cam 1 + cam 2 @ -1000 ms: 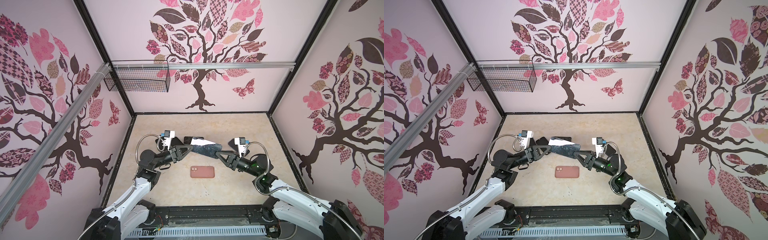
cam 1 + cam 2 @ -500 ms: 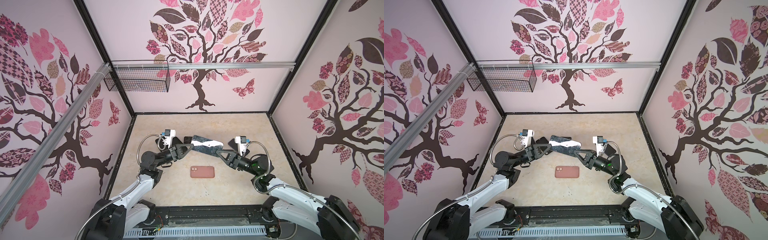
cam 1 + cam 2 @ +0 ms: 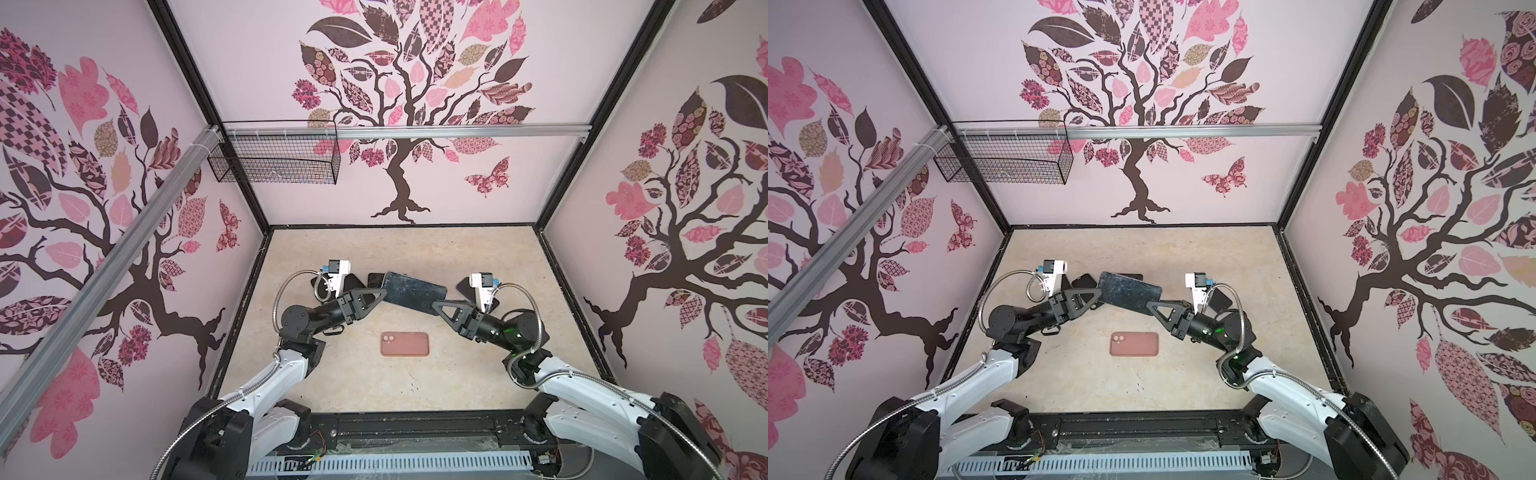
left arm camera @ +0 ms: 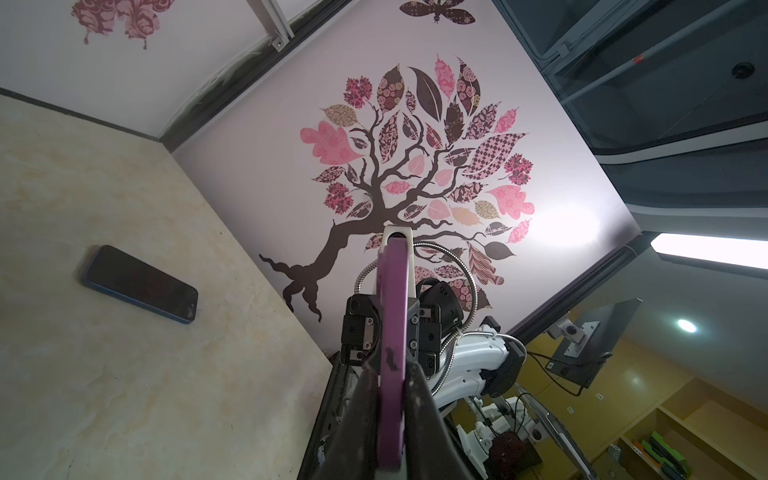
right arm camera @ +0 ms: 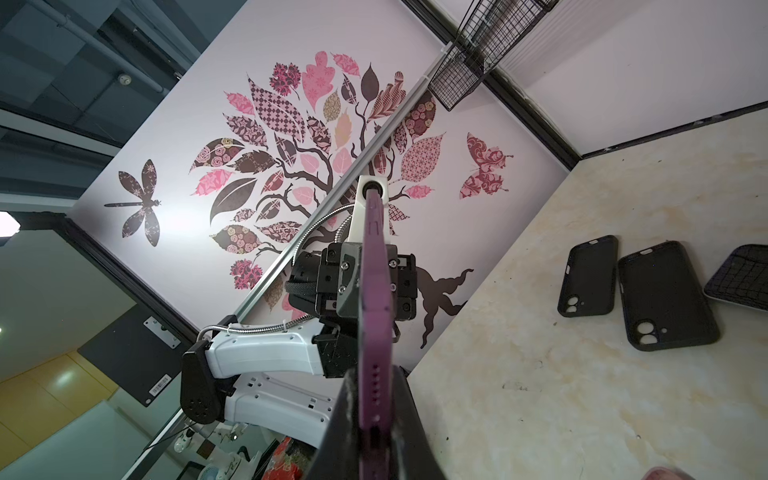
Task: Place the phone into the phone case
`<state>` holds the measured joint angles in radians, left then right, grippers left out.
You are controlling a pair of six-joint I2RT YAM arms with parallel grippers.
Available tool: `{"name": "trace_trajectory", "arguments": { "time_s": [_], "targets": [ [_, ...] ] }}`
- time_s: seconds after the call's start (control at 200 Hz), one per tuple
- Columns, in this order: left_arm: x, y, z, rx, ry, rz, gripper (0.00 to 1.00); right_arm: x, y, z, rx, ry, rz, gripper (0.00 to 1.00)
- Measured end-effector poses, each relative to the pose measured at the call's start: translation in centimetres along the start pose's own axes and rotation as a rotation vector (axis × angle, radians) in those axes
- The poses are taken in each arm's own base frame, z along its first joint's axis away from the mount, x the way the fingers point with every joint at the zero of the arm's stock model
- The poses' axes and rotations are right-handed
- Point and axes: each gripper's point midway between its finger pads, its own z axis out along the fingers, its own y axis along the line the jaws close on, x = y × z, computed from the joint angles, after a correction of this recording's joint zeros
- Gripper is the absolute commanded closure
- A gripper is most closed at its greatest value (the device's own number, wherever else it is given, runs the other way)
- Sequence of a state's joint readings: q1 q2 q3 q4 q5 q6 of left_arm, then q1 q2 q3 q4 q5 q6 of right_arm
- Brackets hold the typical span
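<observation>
We see the phone (image 3: 413, 293) up in the air, over the desk (image 3: 457, 374). The left tool (image 3: 384, 292) pinches one short end. The right tool (image 3: 435, 304) pinches the other end, so both are closed on the phone. Its dark shiny side faces up, and its thin edge is purple (we see that edge best from the wrist views). The pink case (image 3: 405, 344) lies flat on the desk, nearer the robot than the phone and not touching it. Two black cases (image 5: 588, 276) lie side by side farther back. Another dark phone (image 4: 139, 282) lies flat on the desk too.
</observation>
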<state>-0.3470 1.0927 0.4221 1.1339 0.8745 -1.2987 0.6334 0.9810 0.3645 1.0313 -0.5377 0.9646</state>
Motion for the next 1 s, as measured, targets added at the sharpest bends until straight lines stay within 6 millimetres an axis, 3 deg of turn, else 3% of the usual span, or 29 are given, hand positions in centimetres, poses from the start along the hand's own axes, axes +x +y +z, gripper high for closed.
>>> {"name": "trace_trajectory", "arguments": {
  "time_s": [0.45, 0.695, 0.84, 1.0],
  "targets": [
    [0.3, 2.1, -0.3, -0.054, -0.02, -0.04, 0.29, 0.3, -1.1, -0.9, 0.103, 0.009, -0.018, 1.0],
    [0.7, 3.1, -0.7, -0.133, -0.019, -0.046, 0.18, 0.5, -1.8, -1.4, 0.151, 0.014, -0.026, 1.0],
    [1.2, 3.5, -1.5, -0.206, -0.012, -0.018, 0.16, 0.6, -2.1, -1.6, 0.179, 0.016, -0.037, 1.0],
    [2.1, 5.4, -3.0, -0.375, 0.008, 0.004, 0.14, 0.3, -2.5, -1.7, 0.228, 0.027, -0.056, 1.0]
  ]
}}
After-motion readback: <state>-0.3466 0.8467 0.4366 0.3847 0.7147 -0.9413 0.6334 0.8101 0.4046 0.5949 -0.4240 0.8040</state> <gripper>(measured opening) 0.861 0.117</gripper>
